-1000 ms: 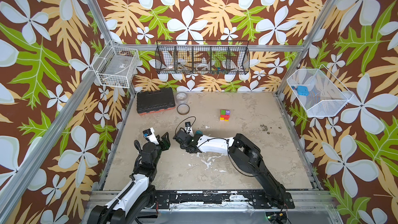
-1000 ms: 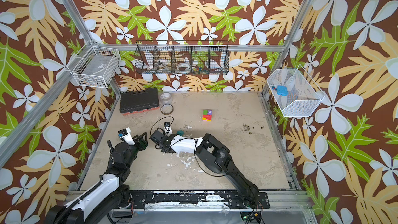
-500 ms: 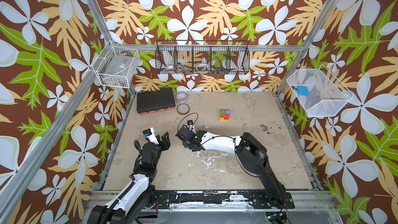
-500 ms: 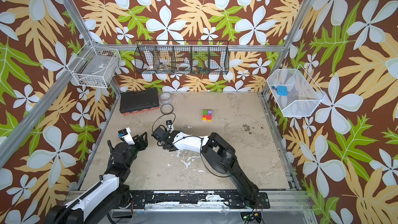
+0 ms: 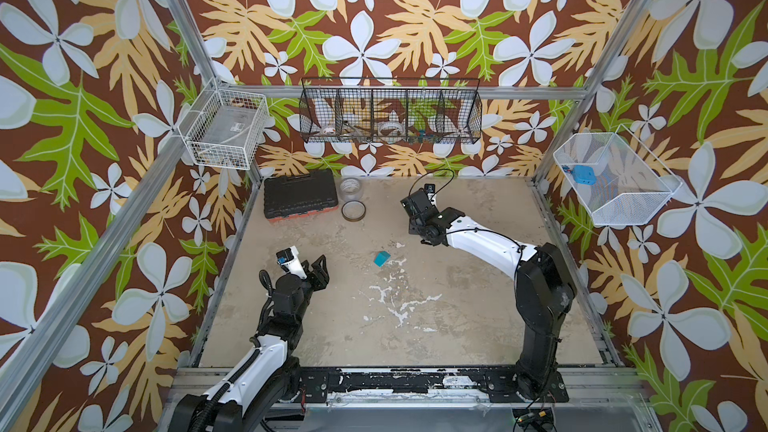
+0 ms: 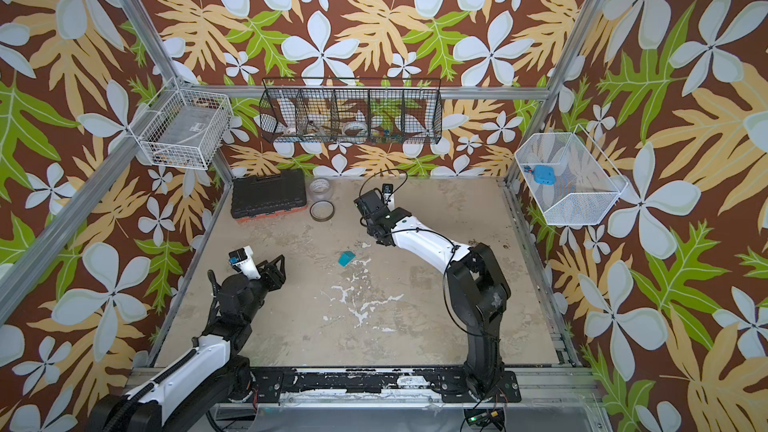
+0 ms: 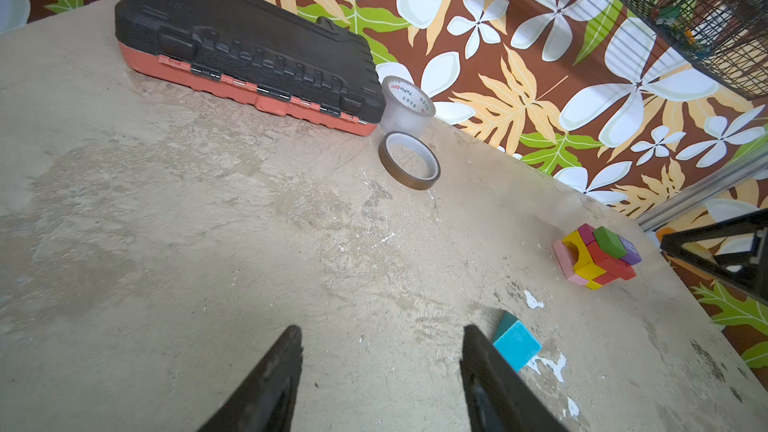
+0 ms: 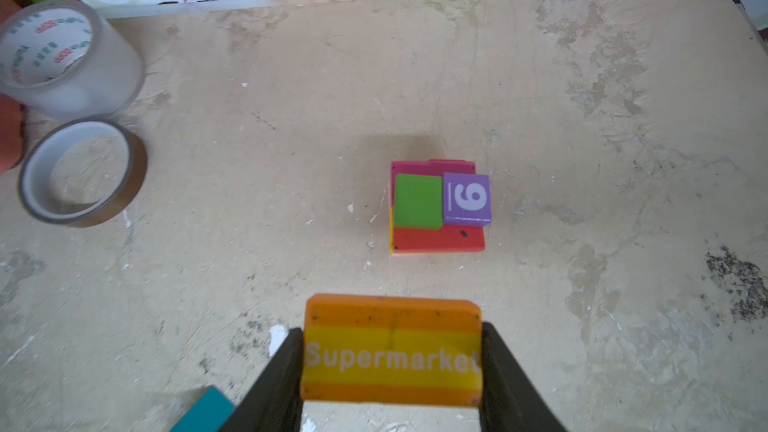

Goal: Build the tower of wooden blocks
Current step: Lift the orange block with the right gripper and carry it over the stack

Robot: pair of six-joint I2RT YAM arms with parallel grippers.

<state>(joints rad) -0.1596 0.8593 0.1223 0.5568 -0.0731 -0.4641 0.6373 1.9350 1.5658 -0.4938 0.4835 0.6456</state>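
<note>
The tower (image 8: 438,205) is a low stack of wood blocks with a green block (image 8: 417,201) and a purple cube marked 9 (image 8: 466,199) on red and magenta layers. It also shows in the left wrist view as the tower (image 7: 598,257). My right gripper (image 8: 392,367) is shut on an orange and yellow block (image 8: 392,351) printed "Supermarket", held above the table short of the tower. In both top views the right gripper (image 5: 415,206) (image 6: 370,203) hides the tower. A teal block (image 5: 382,258) (image 7: 517,344) lies mid-table. My left gripper (image 7: 380,334) (image 5: 318,270) is open and empty, left of the teal block.
A black toolbox (image 5: 300,197) with an orange base sits at the back left. A clear tape roll (image 5: 351,189) and a brown tape ring (image 5: 353,210) stand beside it. Wire baskets (image 5: 390,116) hang on the walls.
My right arm has swung from beside the left gripper towards the back middle. That uncovered the teal block and hid the tower in the top views. The left arm has not moved.
</note>
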